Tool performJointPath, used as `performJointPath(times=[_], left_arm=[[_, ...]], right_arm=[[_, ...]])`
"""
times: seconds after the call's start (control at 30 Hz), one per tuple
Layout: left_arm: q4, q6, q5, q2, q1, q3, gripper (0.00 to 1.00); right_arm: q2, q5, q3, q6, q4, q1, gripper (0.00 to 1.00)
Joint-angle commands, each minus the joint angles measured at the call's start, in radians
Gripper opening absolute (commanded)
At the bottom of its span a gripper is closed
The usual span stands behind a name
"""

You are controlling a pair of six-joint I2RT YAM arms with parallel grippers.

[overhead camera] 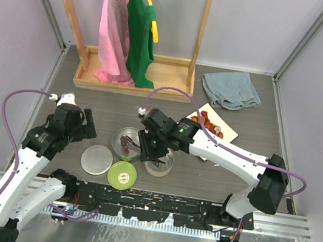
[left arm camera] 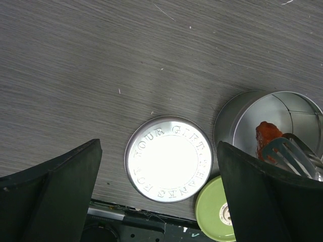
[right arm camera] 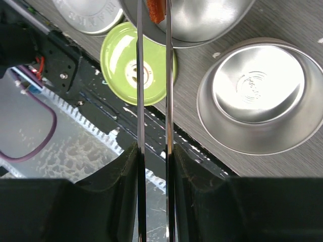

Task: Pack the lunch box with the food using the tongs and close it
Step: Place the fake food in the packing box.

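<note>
Two open steel lunch box tins stand side by side: the left tin point(overhead camera: 123, 135) point(left arm camera: 242, 121) point(right arm camera: 202, 22) holds reddish food, the right tin point(overhead camera: 160, 165) point(right arm camera: 260, 96) looks bare inside. My right gripper point(overhead camera: 148, 146) point(right arm camera: 154, 151) is shut on the tongs point(right arm camera: 140, 101), squeezing both thin arms. The tongs' tips point(left arm camera: 288, 151) pinch an orange-red chunk of food point(right arm camera: 155, 9) point(left arm camera: 266, 135) inside the left tin. More food point(overhead camera: 208, 126) lies on the white plate point(overhead camera: 223, 137). My left gripper point(overhead camera: 87, 123) point(left arm camera: 159, 148) hangs open above the flat steel lid point(overhead camera: 96, 159) point(left arm camera: 168, 159). The lime-green lid point(overhead camera: 122, 175) point(left arm camera: 212, 209) point(right arm camera: 121, 55) lies near the front edge.
A grey-blue cloth point(overhead camera: 231, 89) lies at the back right. A wooden rack point(overhead camera: 134, 77) with a pink and a green garment stands at the back. The black base rail point(overhead camera: 154, 206) runs just in front of the lids.
</note>
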Motion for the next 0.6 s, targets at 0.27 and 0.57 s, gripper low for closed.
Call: performJointPath(times=[0.27,0.57], left_arm=[[0.013,-0.015,-0.019,-0.006,0.003,0.014,0.98],[0.003,-0.021,-0.013,-0.009,0.002,0.016,0.98]], right_arm=[[-0.134,0.020,0.005,-0.028,0.089,-0.001,0.47],[-0.215,0.182,0.011,-0.013,-0.001,-0.021,0.46]])
